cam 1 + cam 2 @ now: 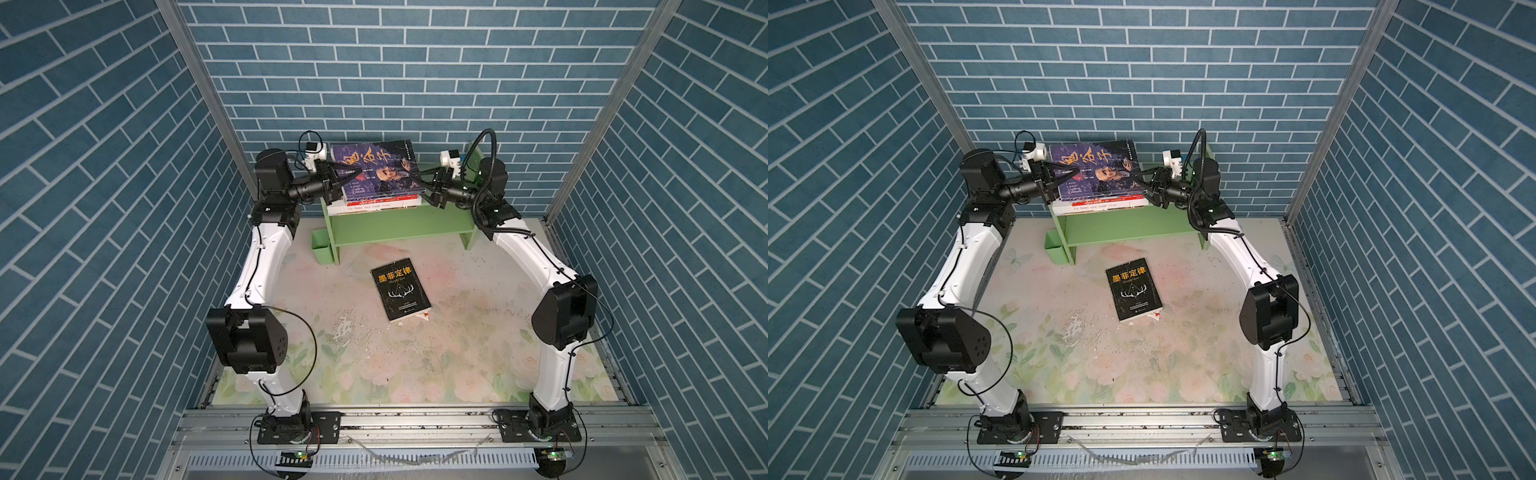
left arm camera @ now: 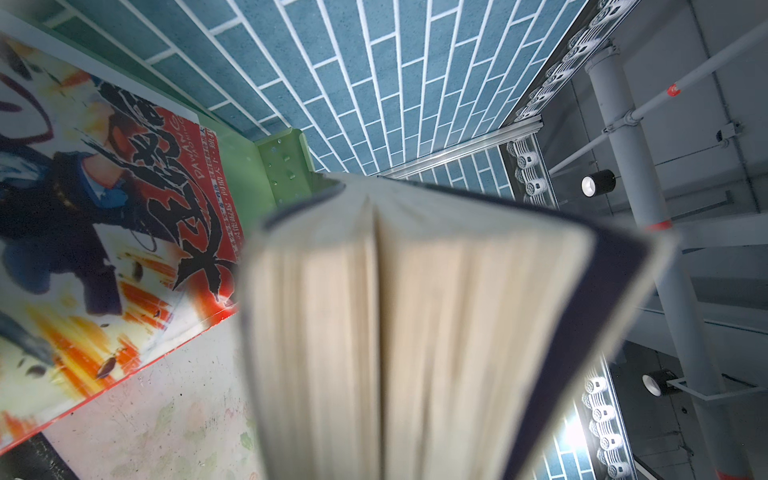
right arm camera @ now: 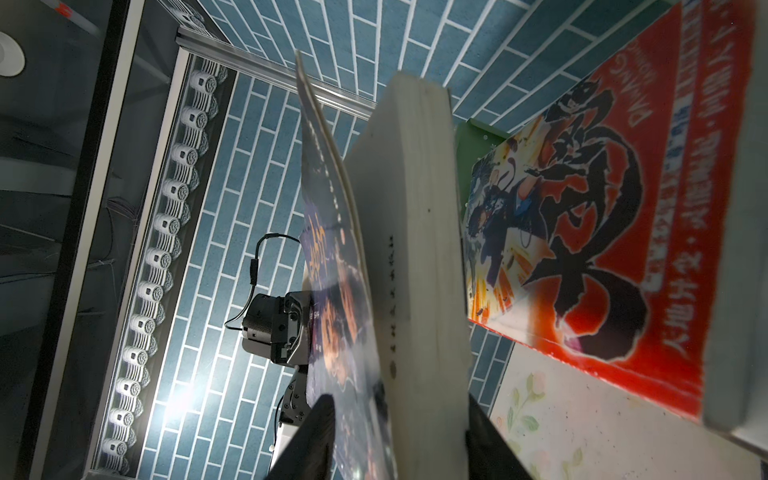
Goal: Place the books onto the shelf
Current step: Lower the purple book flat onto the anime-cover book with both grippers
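A purple-covered book (image 1: 374,166) hangs tilted above a stack of books (image 1: 382,201) on the top tier of the light-green shelf (image 1: 399,224). My left gripper (image 1: 351,176) is shut on its left edge; in the left wrist view its page block (image 2: 415,311) hides the jaws. My right gripper (image 3: 401,419) straddles the book's right edge, open, with its fingers (image 3: 316,436) wider than the pages and the cover flared between them. A red-covered book (image 3: 602,228) tops the stack. A black book with gold characters (image 1: 401,289) lies on the table over another book.
A small green cup (image 1: 322,247) stands against the shelf's left leg. The blue brick back wall (image 1: 374,83) is close behind the shelf. The floral table mat (image 1: 457,353) spreads in front of the black book, between the two arm bases.
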Motion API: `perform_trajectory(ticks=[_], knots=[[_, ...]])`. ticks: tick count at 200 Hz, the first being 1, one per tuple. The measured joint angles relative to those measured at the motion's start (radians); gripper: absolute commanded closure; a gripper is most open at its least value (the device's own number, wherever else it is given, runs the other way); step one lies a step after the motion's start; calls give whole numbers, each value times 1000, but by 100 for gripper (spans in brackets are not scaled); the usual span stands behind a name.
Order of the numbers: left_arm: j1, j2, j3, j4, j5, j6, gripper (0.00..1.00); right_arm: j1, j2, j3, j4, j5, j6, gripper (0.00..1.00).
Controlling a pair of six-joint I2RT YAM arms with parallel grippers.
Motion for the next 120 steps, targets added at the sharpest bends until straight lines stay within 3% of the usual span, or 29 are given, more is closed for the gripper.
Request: perform_trajectory(ticks=[28, 57, 97, 108, 120], knots=[[0, 0, 0, 0, 0, 0, 76, 1, 0, 0, 1, -1, 11, 66], [0, 1, 0, 0, -1, 0, 74, 0, 0, 1, 8, -3, 17, 85], [2, 10, 7, -29, -8, 27, 52, -2, 0, 9, 40, 11, 35, 93], [2, 12, 25, -68, -17, 47, 38, -1, 0, 9, 40, 19, 34, 94], [4, 14, 54, -120, -34, 85, 36, -2, 0, 9, 42, 32, 26, 95]])
